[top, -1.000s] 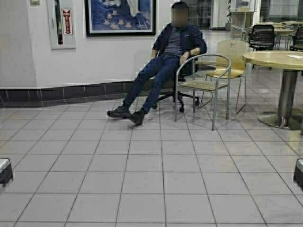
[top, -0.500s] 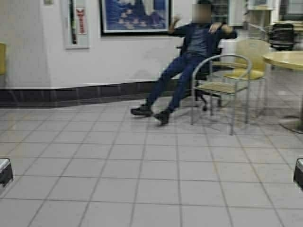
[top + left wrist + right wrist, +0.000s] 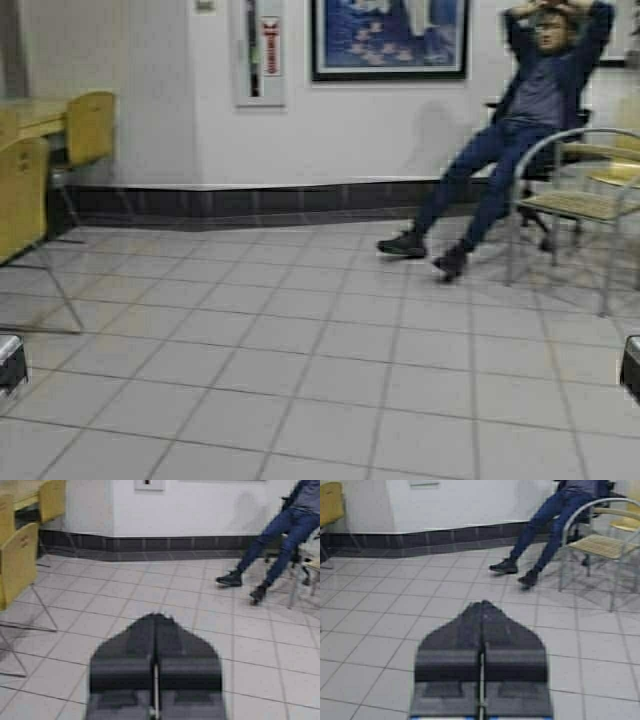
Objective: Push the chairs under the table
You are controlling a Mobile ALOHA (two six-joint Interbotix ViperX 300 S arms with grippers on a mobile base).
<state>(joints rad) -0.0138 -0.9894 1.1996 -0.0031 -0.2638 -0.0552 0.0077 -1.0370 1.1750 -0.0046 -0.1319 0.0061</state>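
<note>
Left claw (image 3: 155,617) and right claw (image 3: 482,605) both closed, gripping nothing, above floor tiles. Two chairs (image 3: 22,195) stand by the surface (image 3: 35,110) at far left.

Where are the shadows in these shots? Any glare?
High view: the seated person throws a soft shadow on the white wall beside them. Left wrist view: the nearest chair darkens the floor tiles under it, and the shut left end effector is a dark foreground shape. Right wrist view: the right end effector is likewise dark and shut, with no strong glare.
</note>
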